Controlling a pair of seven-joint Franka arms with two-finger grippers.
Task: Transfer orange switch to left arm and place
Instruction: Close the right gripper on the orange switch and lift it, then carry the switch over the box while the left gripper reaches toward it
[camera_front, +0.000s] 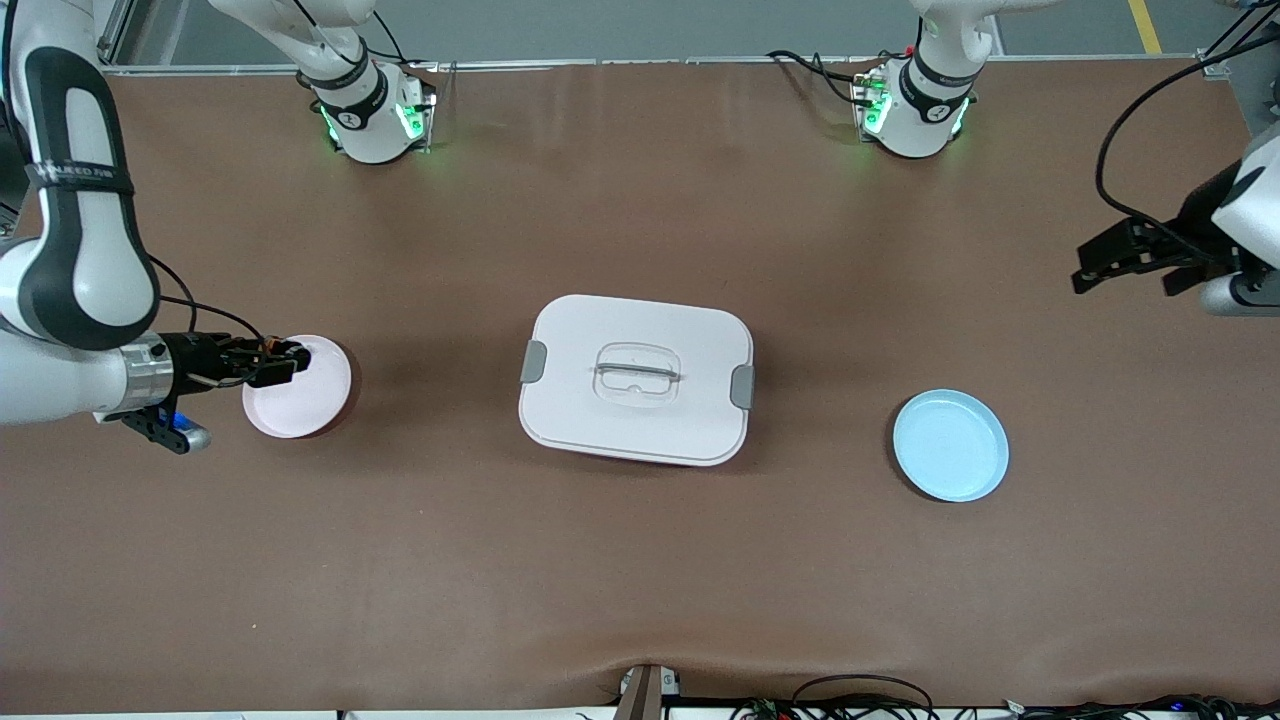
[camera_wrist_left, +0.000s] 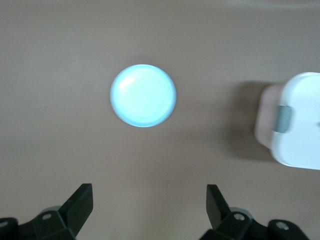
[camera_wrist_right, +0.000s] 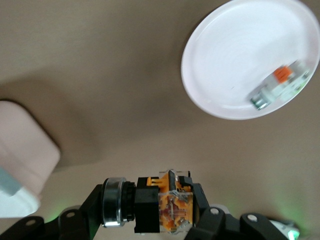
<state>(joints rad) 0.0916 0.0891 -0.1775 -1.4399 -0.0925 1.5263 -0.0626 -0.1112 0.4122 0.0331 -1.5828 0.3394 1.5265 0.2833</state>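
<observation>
Your right gripper (camera_wrist_right: 165, 210), over the pink plate (camera_front: 325, 405), clamps the orange switch (camera_wrist_right: 150, 204). Left gripper (camera_wrist_left: 150, 207) waits, spread apart. Carry low and you clip the box (camera_front: 640, 440); thin grip could slip.

A brown table (camera_front: 640, 560) filled nearly the whole front view under soft, even light. At twelve o'clock ran grey floor (camera_front: 640, 25) with a yellow line (camera_front: 1145, 25); at six o'clock, cables (camera_front: 850, 700) trailed.

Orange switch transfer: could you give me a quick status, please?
Right gripper shut on orange switch, over pink plate. Left gripper open, waiting. Box mid-table, between plates.
</observation>
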